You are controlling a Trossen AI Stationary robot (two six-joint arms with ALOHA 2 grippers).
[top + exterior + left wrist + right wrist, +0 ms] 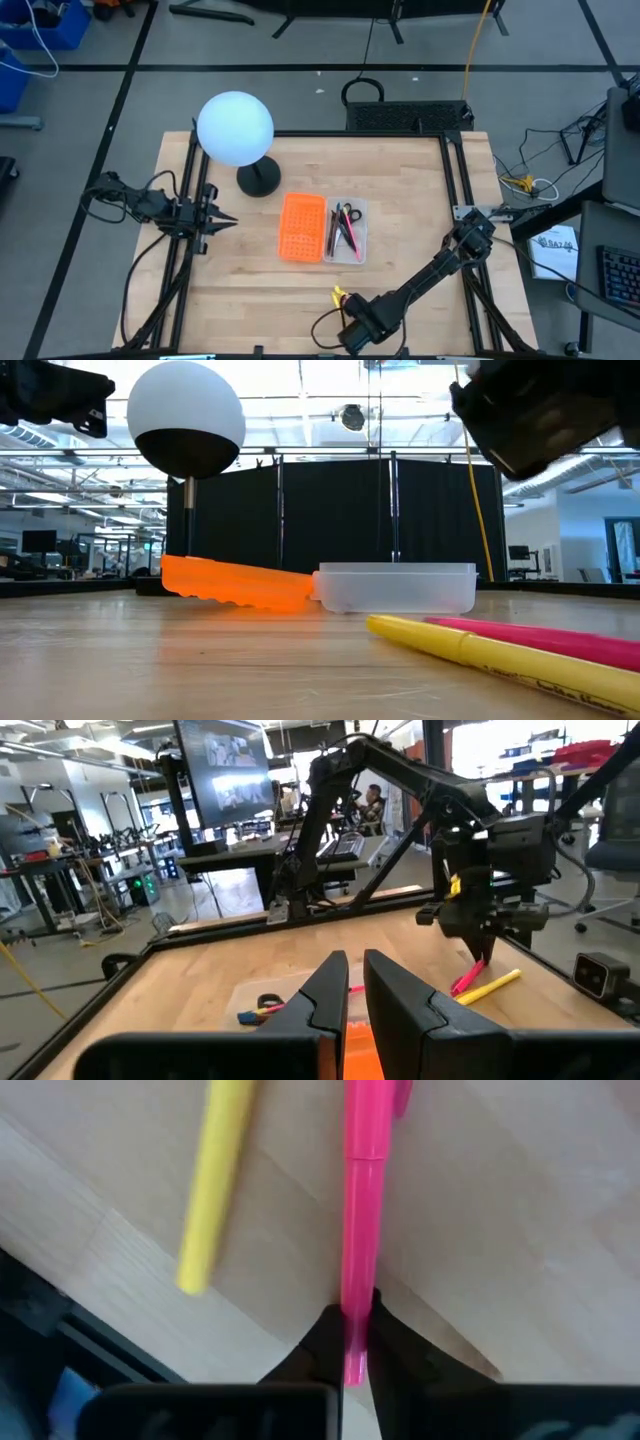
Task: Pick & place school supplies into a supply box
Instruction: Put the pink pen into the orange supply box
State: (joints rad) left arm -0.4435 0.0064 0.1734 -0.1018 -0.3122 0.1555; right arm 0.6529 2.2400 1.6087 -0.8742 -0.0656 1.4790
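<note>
Two markers lie under my right pincer (347, 1342), which grips the pink marker (360, 1200), leaving the yellow marker (212, 1180) beside it for later.

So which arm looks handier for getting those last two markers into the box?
The right. Its hand is already closed around the pink marker, with the yellow marker beside it. The left hand waits shut at the table's far left edge.
</note>
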